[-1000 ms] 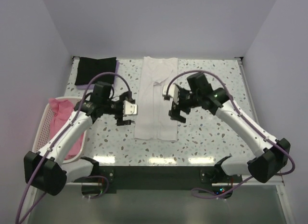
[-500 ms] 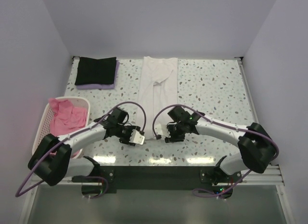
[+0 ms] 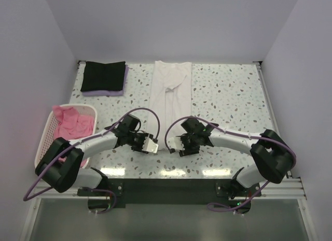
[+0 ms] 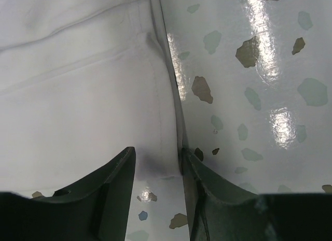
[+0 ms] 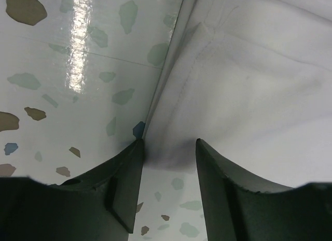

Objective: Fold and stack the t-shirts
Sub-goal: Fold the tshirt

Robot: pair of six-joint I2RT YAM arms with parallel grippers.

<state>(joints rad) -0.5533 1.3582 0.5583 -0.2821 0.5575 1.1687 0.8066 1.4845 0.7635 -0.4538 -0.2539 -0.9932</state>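
Left hand [image 4: 155, 153] spread, fingers astride the near left hem corner of the white t-shirt [image 3: 171, 90], right hand [image 5: 169, 143] spread astride its near right corner, shirt lying long and narrow mid-worktop [image 3: 228, 96], black t-shirt [image 3: 102, 76] folded far left of it

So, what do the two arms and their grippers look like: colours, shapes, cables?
The left arm and the right arm look alike, with white links and bulky black joints. Each carries a purple cable that loops free near the wrist. The left gripper and the right gripper each have two dark, flat, tapering fingers. No markings can be read.
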